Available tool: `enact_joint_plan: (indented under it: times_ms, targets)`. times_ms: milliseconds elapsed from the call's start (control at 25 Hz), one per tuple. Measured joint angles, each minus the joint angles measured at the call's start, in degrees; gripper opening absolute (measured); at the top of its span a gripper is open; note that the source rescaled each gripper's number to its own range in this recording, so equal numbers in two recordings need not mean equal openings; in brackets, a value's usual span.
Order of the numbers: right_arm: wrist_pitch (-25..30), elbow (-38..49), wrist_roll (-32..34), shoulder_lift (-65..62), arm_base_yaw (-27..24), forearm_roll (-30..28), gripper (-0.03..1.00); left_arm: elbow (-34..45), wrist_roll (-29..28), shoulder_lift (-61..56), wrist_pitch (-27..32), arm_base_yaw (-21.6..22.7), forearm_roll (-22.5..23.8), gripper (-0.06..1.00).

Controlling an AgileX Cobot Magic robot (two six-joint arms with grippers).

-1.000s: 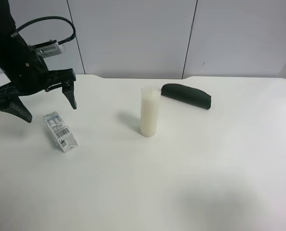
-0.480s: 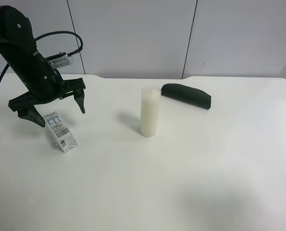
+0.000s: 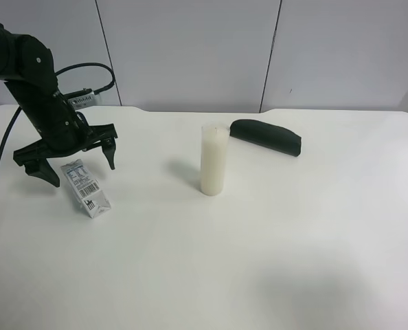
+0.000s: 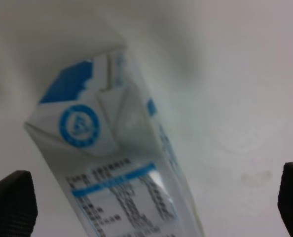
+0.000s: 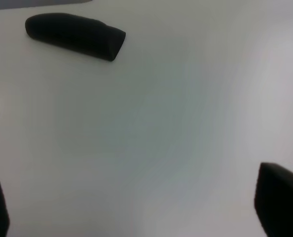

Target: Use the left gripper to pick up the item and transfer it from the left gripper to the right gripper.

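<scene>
The milk carton point(image 3: 85, 188), white with blue print and a barcode, lies on its side on the white table point(image 3: 259, 247) at the exterior high view's left. The left gripper point(image 3: 80, 166) is open, its two black fingers straddling the carton's far end just above it. In the left wrist view the carton point(image 4: 117, 168) fills the middle, blurred, with the fingertips point(image 4: 11, 207) at both lower corners, apart from it. The right gripper point(image 5: 136, 210) is open and empty over bare table; only its fingertips point(image 5: 279, 202) show. It is out of the exterior high view.
A tall white cylinder point(image 3: 213, 159) stands upright mid-table. A dark green oblong case point(image 3: 266, 137) lies behind it to the right; it also shows in the right wrist view point(image 5: 75, 35). A grey panelled wall point(image 3: 190, 48) runs behind the table.
The left arm has swung in from the view's left and come down, so its open fingers now straddle the carton's far end. The carton, cylinder and case have not moved.
</scene>
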Motion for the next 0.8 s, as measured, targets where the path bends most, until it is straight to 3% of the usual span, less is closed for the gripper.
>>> enact_joint_plan:
  times_ms: [360,800]
  targets:
    - [0.0,0.0,0.0,0.0,0.0,0.0,1.00,0.0,-1.5,1.2,-4.9,1.0,1.3,1.00]
    - [0.0,0.0,0.0,0.0,0.0,0.0,1.00,-0.1,-1.8,6.1,-5.5,1.0,3.0,1.00]
